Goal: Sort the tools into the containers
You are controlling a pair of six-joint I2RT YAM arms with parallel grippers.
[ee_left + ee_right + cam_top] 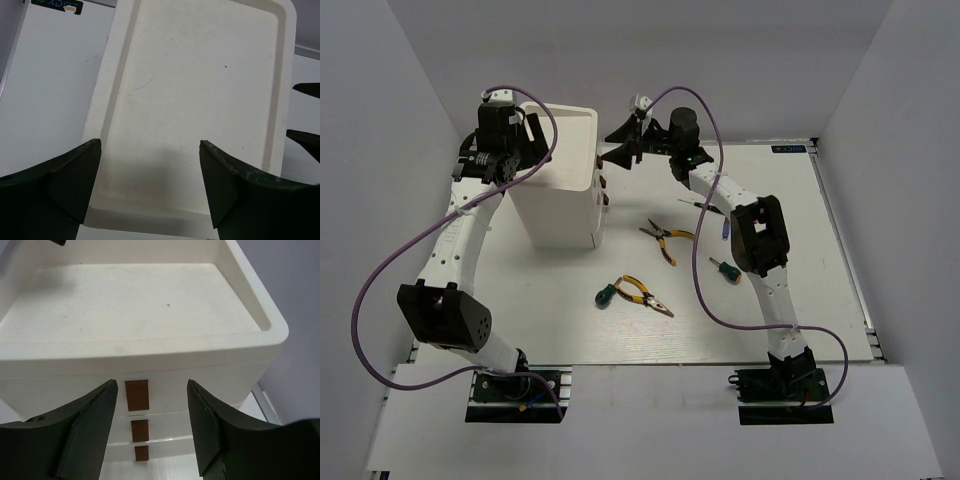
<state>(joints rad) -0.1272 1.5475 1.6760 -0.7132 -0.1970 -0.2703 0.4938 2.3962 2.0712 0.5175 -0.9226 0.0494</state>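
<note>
Right gripper (152, 385) is moving at the upper middle of the top view, against the knob side of the white box unit (565, 200). Its jaws are spread apart and holding nothing. In its own wrist view the top knob (136, 395) sits in the gap but touches neither finger, and it's noticeably nearer the finger on the left of the frame. Left gripper (150, 147) is wide open too and also empty, hovering over the recessed top of the box. None of the tools are sorted yet. Both pliers (665, 238) (642, 292) and the two green-handled screwdrivers (605, 295) (725, 268) are out on the table (800, 250) in the middle of the top view. A thin screwdriver (692, 203) is peeking out by the right arm. My read is that the step is getting the top drawer (250, 377) open. If so, I'd nudge sideways so the knob is centred before closing, otherwise one finger hits first and shoves the box. Pinch it fully, then pull straight out along the drawer's line with no twisting. That unit looks light, so it may drag along; pressing the left gripper down on top should pin it.
</note>
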